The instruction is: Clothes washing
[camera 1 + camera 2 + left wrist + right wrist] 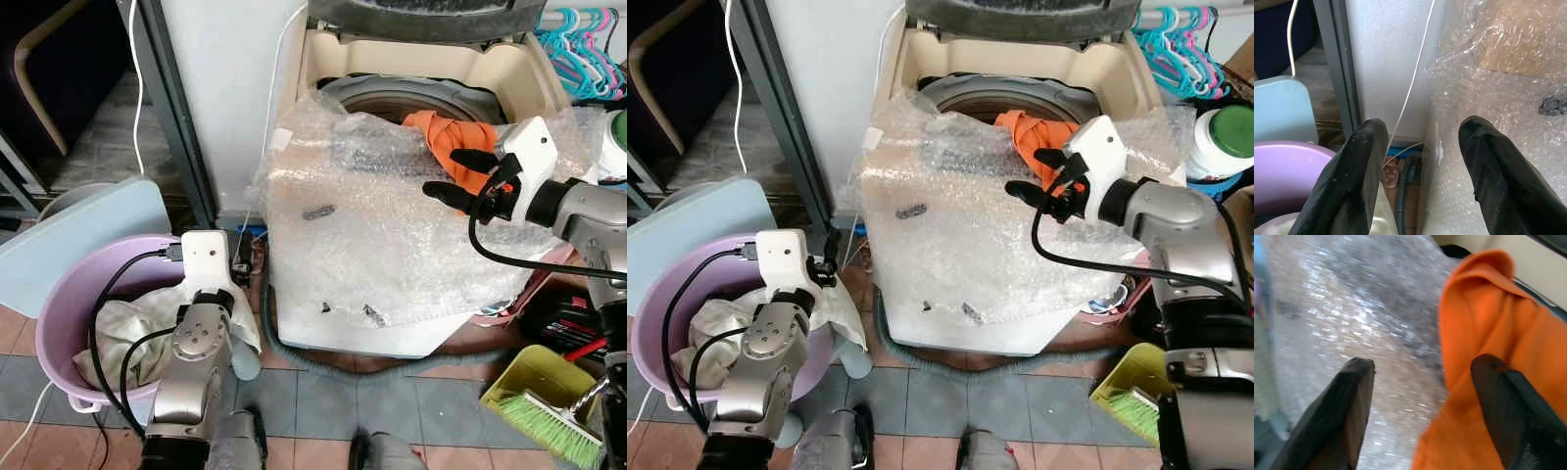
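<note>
Crinkly glossy bubble wrap (392,245) over smooth cream plastic washer (509,73), soft matt orange cloth (446,137), smooth lilac plastic tub (69,294).

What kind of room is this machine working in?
Probably a home laundry corner. A top-loading washing machine wrapped in bubble wrap has an orange garment on its rim, a pink basin holds clothes, and plastic hangers hang nearby.

Right end effector (446,173) raised with fingers spread; left end effector (1422,171) low, fingers apart.
</note>
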{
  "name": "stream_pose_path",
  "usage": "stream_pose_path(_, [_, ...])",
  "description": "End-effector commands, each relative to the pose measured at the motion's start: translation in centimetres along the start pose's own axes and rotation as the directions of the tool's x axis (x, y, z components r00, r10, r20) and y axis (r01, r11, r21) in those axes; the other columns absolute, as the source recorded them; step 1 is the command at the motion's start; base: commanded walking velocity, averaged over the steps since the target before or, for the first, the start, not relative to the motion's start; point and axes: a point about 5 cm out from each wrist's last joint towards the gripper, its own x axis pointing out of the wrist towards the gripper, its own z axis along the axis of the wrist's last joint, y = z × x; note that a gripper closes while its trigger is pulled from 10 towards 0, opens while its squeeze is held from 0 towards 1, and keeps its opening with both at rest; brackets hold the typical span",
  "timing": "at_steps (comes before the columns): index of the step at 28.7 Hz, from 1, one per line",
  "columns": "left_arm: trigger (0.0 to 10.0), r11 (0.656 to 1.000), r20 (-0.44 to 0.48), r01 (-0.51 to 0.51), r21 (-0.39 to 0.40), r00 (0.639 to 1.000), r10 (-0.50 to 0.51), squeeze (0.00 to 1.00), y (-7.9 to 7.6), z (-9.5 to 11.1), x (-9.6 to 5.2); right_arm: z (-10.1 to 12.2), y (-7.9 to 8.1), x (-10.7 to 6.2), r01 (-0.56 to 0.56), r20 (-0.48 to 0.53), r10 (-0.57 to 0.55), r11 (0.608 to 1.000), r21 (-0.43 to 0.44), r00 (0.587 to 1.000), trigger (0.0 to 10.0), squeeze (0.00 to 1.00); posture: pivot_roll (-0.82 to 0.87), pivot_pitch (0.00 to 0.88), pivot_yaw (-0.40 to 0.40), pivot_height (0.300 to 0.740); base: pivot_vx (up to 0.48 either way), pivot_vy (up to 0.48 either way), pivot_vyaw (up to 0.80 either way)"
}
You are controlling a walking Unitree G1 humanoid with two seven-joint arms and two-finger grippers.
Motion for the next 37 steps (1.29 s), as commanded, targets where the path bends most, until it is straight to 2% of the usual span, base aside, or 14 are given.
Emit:
stream_pose_path(1, [10.0,1.000,-0.006,0.006,-0.007,1.000,-0.006,0.00,-0.4,-0.1,-0.1,0.4,-1.4,0.2,0.128,-0.002,-0.128,0.992,-0.003,0.992,10.0,0.30,-0.01,0.080,-0.021,0.740,0.000,0.000,0.00])
stream_pose_path(8, [10.0,1.000,-0.006,0.000,-0.009,1.000,0.000,0.00,-0.4,-0.1,-0.2,0.6,-3.8,0.0,0.369,-0.017,-0.369,0.929,0.019,0.929,10.0,0.29,0.00,0.080,-0.025,0.740,0.000,0.000,0.00])
stream_pose_path(11, [10.0,1.000,-0.006,-0.003,-0.008,1.000,0.003,0.00,-0.3,-0.2,-0.3,2.1,-5.5,-0.7,0.481,0.062,-0.488,0.871,0.100,0.870,10.0,0.29,0.00,0.081,-0.025,0.740,0.000,0.000,0.00])
stream_pose_path(14, [10.0,1.000,-0.006,-0.004,-0.008,1.000,0.004,0.00,-0.3,-0.2,-0.2,2.7,-6.0,-0.8,0.505,0.098,-0.517,0.854,0.126,0.850,10.0,0.29,0.00,0.080,-0.024,0.740,0.000,0.000,0.00])
stream_pose_path(18, [10.0,1.000,-0.004,-0.001,-0.007,1.000,0.001,0.00,-0.4,-0.1,-0.1,4.1,-7.3,-1.7,0.599,0.194,-0.621,0.784,0.163,0.760,10.0,0.30,-0.01,0.080,-0.022,0.740,0.000,0.000,0.00])
stream_pose_path(20, [10.0,1.000,-0.003,0.001,-0.008,1.000,-0.001,0.00,-0.4,-0.1,0.0,4.6,-7.5,-2.0,0.611,0.226,-0.637,0.771,0.179,0.737,10.0,0.30,-0.01,0.080,-0.023,0.740,0.000,0.000,0.00])
stream_pose_path(24, [10.0,1.000,-0.003,0.002,-0.011,1.000,-0.002,0.00,-0.5,-0.1,0.0,6.5,-7.3,-2.3,0.562,0.360,-0.615,0.788,0.252,0.701,10.0,0.38,-0.02,0.082,-0.021,0.740,0.000,0.000,0.00])
stream_pose_path(25, [10.0,1.000,-0.001,-0.002,-0.013,1.000,0.002,0.00,-0.4,-0.1,0.0,6.6,-7.2,-2.3,0.555,0.370,-0.612,0.791,0.259,0.699,10.0,0.59,-0.02,0.082,-0.022,0.740,0.000,0.000,0.00])
stream_pose_path(26, [10.0,1.000,0.001,-0.005,-0.016,1.000,0.005,0.00,-0.4,0.0,0.0,6.8,-7.2,-2.2,0.550,0.378,-0.609,0.793,0.264,0.697,10.0,0.59,-0.02,0.082,-0.022,0.740,0.000,0.000,0.00])
stream_pose_path(27, [10.0,1.000,0.003,-0.008,-0.019,1.000,0.008,0.00,-0.4,0.0,0.0,6.9,-6.9,-2.0,0.535,0.393,-0.598,0.801,0.268,0.698,10.0,1.00,-0.02,0.082,-0.021,0.740,0.000,0.000,0.00])
stream_pose_path(31, [10.0,0.999,0.003,-0.040,-0.031,0.999,0.040,0.00,-0.3,0.1,0.0,7.0,-5.6,-1.3,0.486,0.424,-0.559,0.829,0.276,0.713,10.0,1.00,-0.02,0.080,-0.022,0.740,0.000,0.000,0.00])
stream_pose_path(34, [10.0,0.996,-0.019,-0.079,-0.028,0.997,0.079,0.00,0.0,-0.2,0.1,6.9,-3.8,-0.4,0.429,0.448,-0.522,0.852,0.300,0.726,10.0,1.00,-0.02,0.075,-0.023,0.740,0.000,0.000,0.00])
stream_pose_path(36, [10.0,0.996,-0.023,-0.081,-0.025,0.997,0.080,0.00,0.0,-0.3,0.2,6.8,-1.4,0.7,0.377,0.468,-0.478,0.877,0.297,0.743,10.0,1.00,-0.02,0.074,-0.017,0.740,0.000,0.000,0.00])
stream_pose_path(37, [10.0,0.996,-0.023,-0.081,-0.025,0.997,0.080,0.00,0.0,-0.3,0.2,6.8,-1.4,0.7,0.377,0.468,-0.478,0.877,0.297,0.743,10.0,1.00,-0.02,0.074,-0.017,0.740,0.000,0.000,0.00])
